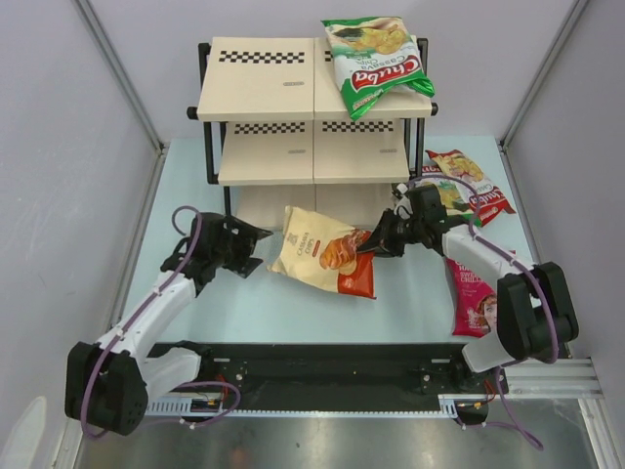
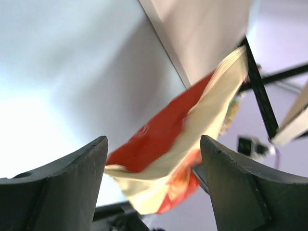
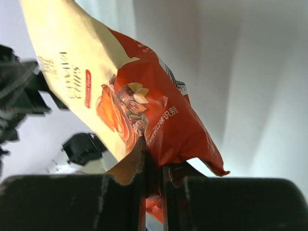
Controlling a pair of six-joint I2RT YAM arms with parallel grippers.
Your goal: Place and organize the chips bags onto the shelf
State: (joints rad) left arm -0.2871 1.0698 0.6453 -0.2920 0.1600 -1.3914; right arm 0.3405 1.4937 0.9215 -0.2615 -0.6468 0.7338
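Our arms (image 1: 508, 303) reach toward the shelf (image 1: 264, 88), its top board holding one green Chuba bag (image 1: 376, 61); in front, the orange cassava bag (image 1: 322, 252) is pinched by its corner in our right gripper (image 3: 154, 166) for lifting, while our left gripper (image 1: 260, 249) gapes empty, seemingly clear of it.

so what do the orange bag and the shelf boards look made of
Orange bag: probably thin glossy plastic film; it creases and shines. Shelf boards: matte pale wood or laminate, smooth-faced, on a black frame, seemingly metal tube.
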